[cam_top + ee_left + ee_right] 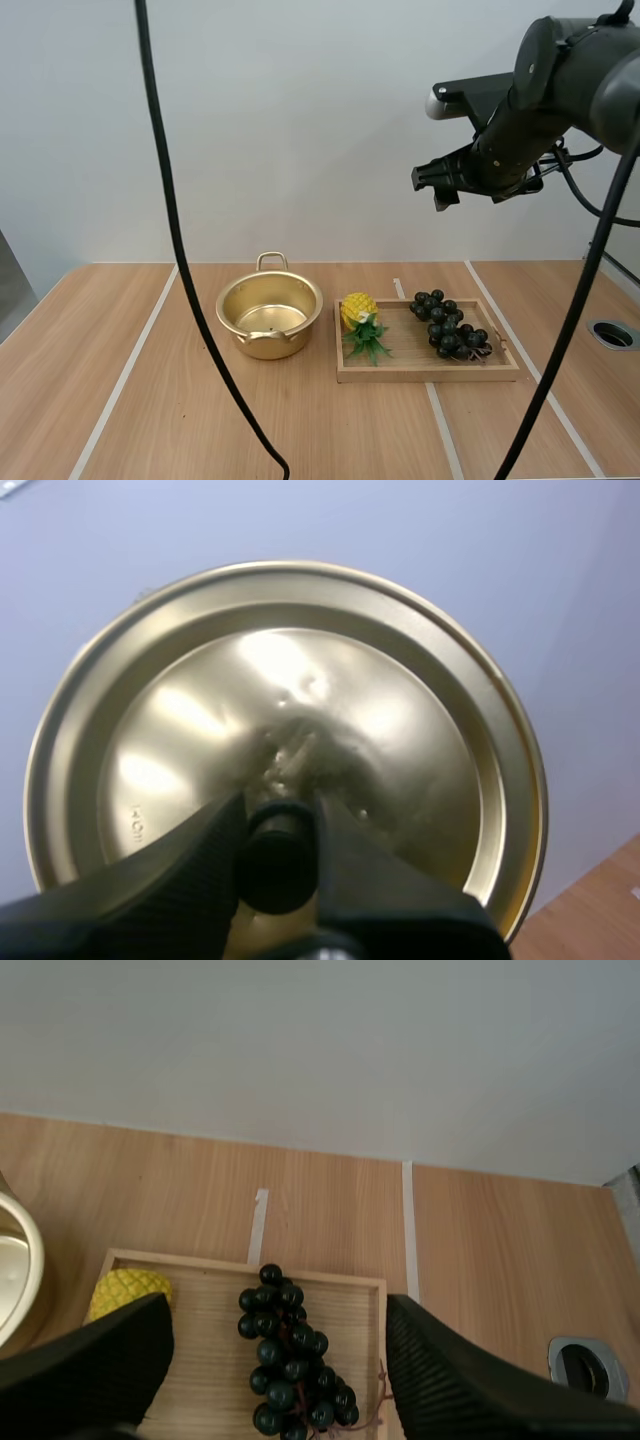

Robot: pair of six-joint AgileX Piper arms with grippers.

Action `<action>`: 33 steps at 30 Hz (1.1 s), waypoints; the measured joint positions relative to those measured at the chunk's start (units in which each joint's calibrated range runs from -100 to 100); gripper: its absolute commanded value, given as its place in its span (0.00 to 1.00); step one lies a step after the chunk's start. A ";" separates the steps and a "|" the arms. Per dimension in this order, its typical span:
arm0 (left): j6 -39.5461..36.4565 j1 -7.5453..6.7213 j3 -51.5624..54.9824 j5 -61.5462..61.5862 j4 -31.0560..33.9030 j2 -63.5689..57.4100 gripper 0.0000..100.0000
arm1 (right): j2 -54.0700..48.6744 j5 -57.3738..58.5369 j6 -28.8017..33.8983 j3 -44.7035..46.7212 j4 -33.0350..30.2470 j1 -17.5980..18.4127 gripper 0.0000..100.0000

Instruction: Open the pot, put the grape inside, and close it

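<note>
The gold pot (pixel 270 315) stands uncovered on the table, left of the wooden tray (pixel 425 368). A dark bunch of grapes (pixel 449 324) lies on the tray's right half; in the right wrist view the grapes (pixel 293 1368) lie straight below my right gripper (pixel 275 1360), which is open with its fingers (pixel 95 1365) wide apart. That gripper (pixel 438 182) hangs high above the tray. My left gripper (pixel 280 825) is shut on the black knob (pixel 278 855) of the gold lid (pixel 285 740) and holds the lid up off the table.
A toy pineapple (pixel 362 322) lies on the tray's left half, between pot and grapes. A round grey hole (pixel 612 334) sits in the table at the far right. Bare wood lies left of the pot and in front of the tray.
</note>
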 measured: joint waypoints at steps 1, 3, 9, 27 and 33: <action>-0.52 0.00 -1.01 0.00 0.00 -0.17 0.00 | 0.86 0.79 -0.16 0.00 0.00 0.00 1.00; -1.71 0.00 -3.56 -0.19 0.00 -0.28 0.00 | 3.31 2.97 -1.31 0.00 0.28 0.00 1.00; -4.19 0.00 -8.83 -3.87 1.59 -0.32 0.00 | 9.47 6.65 -2.41 0.00 0.66 0.00 1.00; -5.85 0.00 -26.41 -15.94 2.74 -0.43 0.00 | 22.15 5.95 -3.58 1.69 0.88 -0.11 1.00; -5.95 0.00 -26.93 -16.27 2.84 -0.43 0.00 | 24.70 -0.95 -4.62 5.76 0.99 -0.11 1.00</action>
